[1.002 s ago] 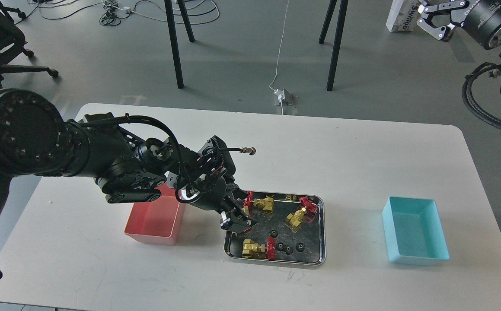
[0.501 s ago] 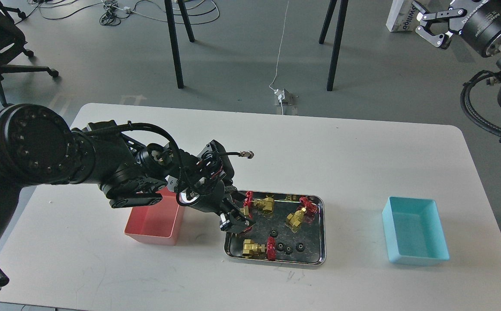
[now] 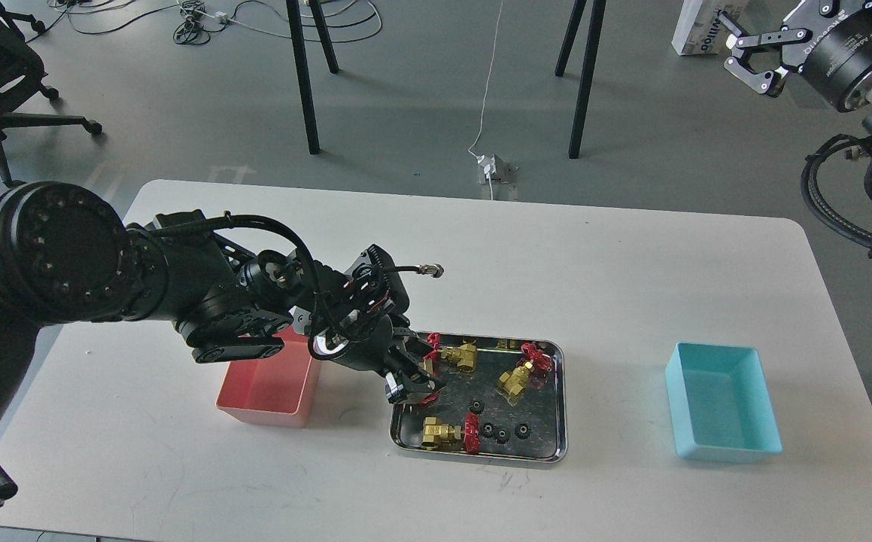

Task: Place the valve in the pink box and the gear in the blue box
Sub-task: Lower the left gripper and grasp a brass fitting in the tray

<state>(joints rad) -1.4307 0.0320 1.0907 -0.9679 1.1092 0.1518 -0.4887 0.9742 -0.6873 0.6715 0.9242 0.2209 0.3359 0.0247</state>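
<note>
While the left gripper (image 3: 414,380) hangs low over the far-left part of the shiny steel tray (image 3: 556,399), its dark fingers sit against the dark tray floor and I cannot tell whether they are apart or closed on anything. Just beyond the fingertips, toward the tray's far-left corner, lies a small brass-gold valve with a red handwheel (image 3: 457,355), its long axis running left to right with the wheel end nearest the gripper. A second valve (image 3: 447,433) lies nearer the front rim, also left to right. Tiny black toothed gears (image 3: 505,432) rest along the front of the tray.

This arm is plainly the closer one; the salmon-pink open plastic box (image 3: 270,388) stands just left of the tray, partly under the arm, so a lifted valve needs only a short carry leftward.

Far off at the upper right, the right gripper (image 3: 753,54) is raised above the floor with fingers spread and empty. Its wrist carries white lettering too small to read. Well right of the tray, the light cyan-blue box (image 3: 721,410) stands empty.
</note>
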